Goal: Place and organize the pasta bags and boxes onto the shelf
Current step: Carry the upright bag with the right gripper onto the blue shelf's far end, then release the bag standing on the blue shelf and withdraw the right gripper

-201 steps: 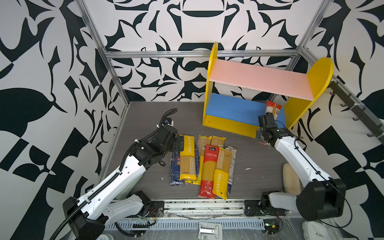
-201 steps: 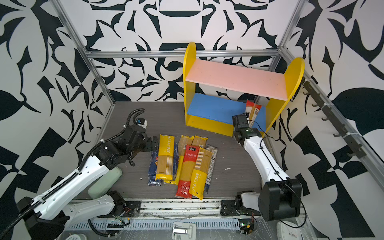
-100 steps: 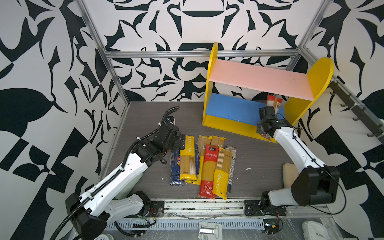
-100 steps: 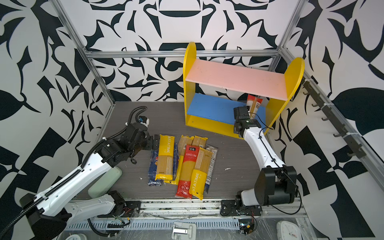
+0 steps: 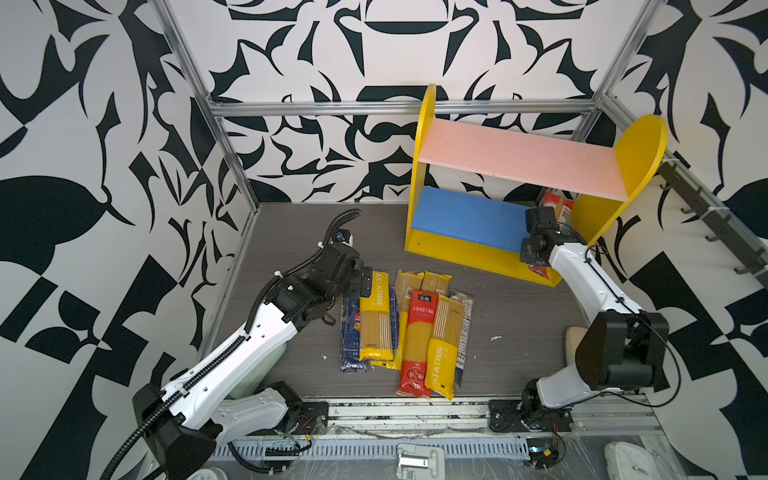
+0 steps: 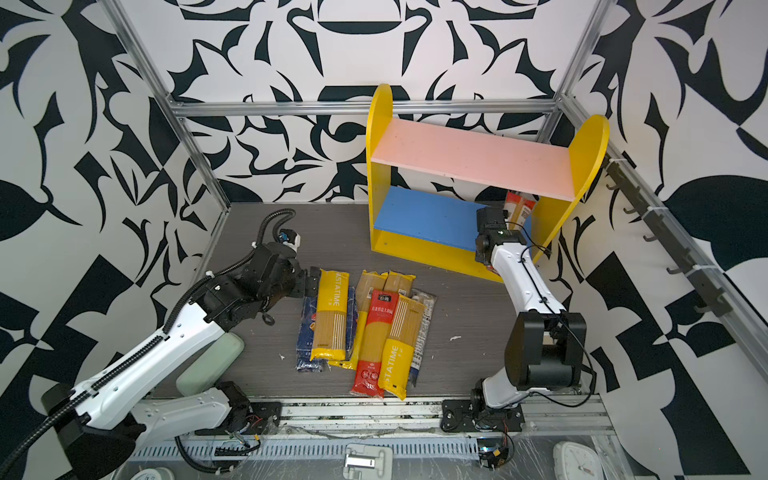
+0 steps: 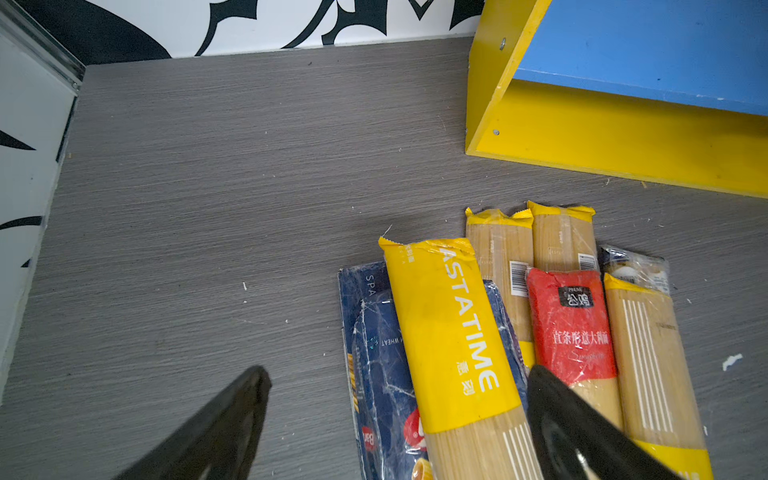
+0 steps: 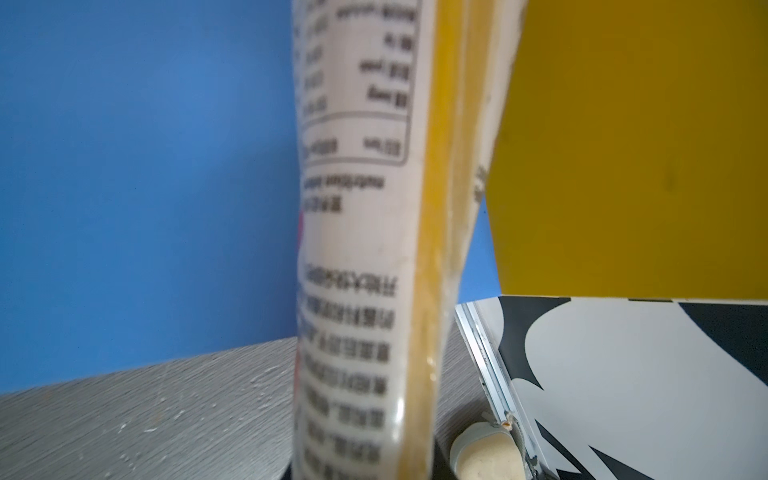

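The shelf (image 5: pixel 428 137) stands at the back right, with a pink upper board (image 5: pixel 519 162) and a blue lower board (image 5: pixel 465 216). My right gripper (image 5: pixel 546 218) is shut on a red-ended spaghetti bag (image 5: pixel 559 205), held upright on the lower tier against the right yellow panel (image 8: pixel 623 145). In the right wrist view the bag (image 8: pixel 357 249) fills the middle and hides the fingers. My left gripper (image 7: pixel 399 370) is open well above the far end of the pile. Under it lie a yellow-ended bag (image 7: pixel 444 324) and a dark blue Barilla box (image 7: pixel 378 365), beside a red bag (image 5: pixel 417 336) and several more bags.
The pile lies on the grey table (image 5: pixel 291 232) in front of the shelf. A pale green pad (image 6: pixel 212 361) sits beside the left arm's base and a beige pad (image 5: pixel 571 345) beside the right one. A rail of hooks (image 5: pixel 706 216) runs along the right wall.
My right gripper has carried the spaghetti bag farther in under the pink board. The left gripper has edged slightly toward the back over the pile's end.
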Motion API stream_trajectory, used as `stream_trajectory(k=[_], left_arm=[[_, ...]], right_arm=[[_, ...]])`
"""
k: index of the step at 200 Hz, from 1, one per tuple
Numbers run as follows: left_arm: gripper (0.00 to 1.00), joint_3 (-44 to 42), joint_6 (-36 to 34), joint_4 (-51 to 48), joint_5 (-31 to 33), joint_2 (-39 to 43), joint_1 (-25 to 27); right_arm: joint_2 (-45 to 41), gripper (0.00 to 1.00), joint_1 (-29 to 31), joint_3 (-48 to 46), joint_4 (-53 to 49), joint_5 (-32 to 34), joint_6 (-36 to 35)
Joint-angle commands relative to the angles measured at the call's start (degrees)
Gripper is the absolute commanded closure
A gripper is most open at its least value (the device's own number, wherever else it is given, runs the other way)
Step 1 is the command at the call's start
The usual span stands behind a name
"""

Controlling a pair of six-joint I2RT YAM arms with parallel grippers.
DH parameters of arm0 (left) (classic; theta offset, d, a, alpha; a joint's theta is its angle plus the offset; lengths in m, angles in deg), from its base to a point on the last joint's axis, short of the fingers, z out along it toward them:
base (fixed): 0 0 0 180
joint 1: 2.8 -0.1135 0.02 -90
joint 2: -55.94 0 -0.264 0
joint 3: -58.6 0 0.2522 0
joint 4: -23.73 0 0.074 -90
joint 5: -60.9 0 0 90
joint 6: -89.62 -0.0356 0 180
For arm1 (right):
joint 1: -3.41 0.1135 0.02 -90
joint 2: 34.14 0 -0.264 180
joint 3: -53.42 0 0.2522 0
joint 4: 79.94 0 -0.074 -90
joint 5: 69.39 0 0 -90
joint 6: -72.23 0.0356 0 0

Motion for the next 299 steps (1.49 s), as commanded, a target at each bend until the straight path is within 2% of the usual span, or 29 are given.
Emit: stream_trajectory(k=[1,26,38,72,169,190,219,299], left_arm=[[0.01,2.0,-0.7,-1.8,0.5,-0.3,-0.2],[0.01,2.0,-0.7,-1.9,0.7,-0.3,-0.2],[0.01,2.0,-0.8,-2.2,0.9,-0.3,-0.2],[0.01,1.7,-0.8,-2.8,1.7,0.3,-0.3],[0.01,-0.4,0.1,-4.2,2.0,3.8,-0.3],[0.01,-1.2,0.3,-4.4,2.1,5.2,-0.3],[0.01,-2.1,1.0,-4.8,1.9,7.1,-0.3],[0.01,-3.3,2.1,-6.2,2.4,11.6,-0.3]], right_arm=[[-2.2,0.90,-0.9,4.5,6.3,3.8,1.3],[-2.7,0.69,-0.9,3.6,6.8,3.0,1.4],[-3.1,0.53,-0.9,3.4,6.9,2.8,1.5],[-3.3,0.41,-1.0,4.2,5.2,2.4,2.0],[-7.5,0.35,-0.9,2.9,-1.8,-0.9,5.8],[-8.8,0.27,-0.9,2.5,-2.8,-2.8,6.3],[-10.4,0.23,-0.9,1.3,-3.6,-3.9,7.1],[-15.7,0.20,0.5,-1.2,-7.1,-6.4,7.9]])
